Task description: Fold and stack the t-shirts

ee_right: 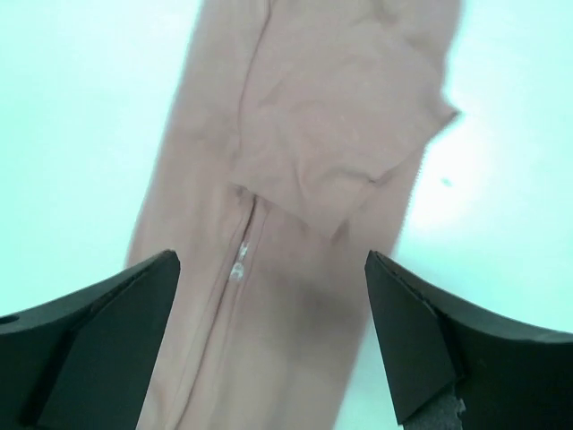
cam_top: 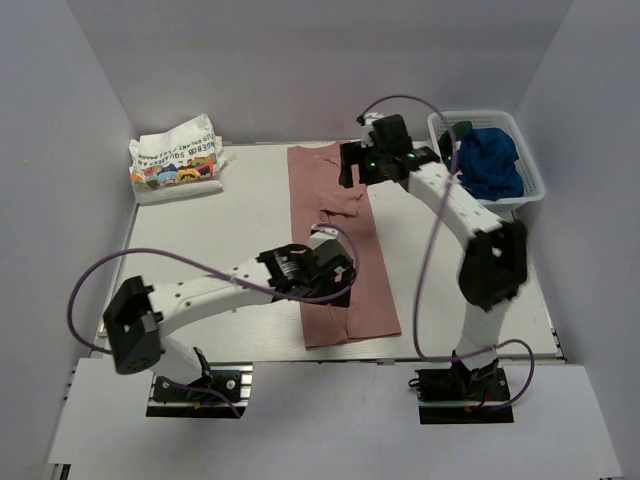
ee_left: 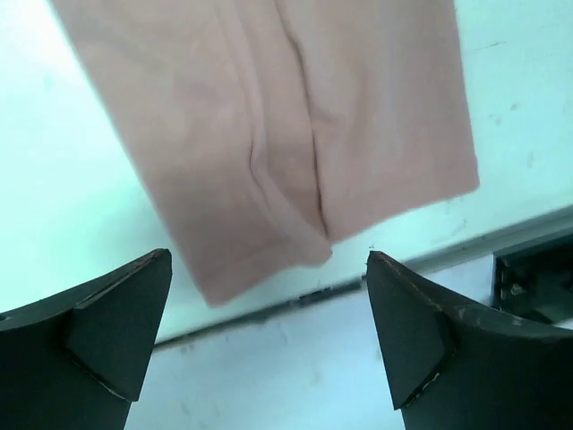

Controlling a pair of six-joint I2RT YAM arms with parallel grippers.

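Pink tee mid-frame, folded lengthwise; L gripper & R gripper wide, empty. Next prob: grab ends, fold crosswise.

The top camera looks down from behind the arms; both wrist cameras look closely down on the same pink t-shirt.

Pink tee, long central strip (sleeves inward), white printed tee folded left, blue tee crumpled right
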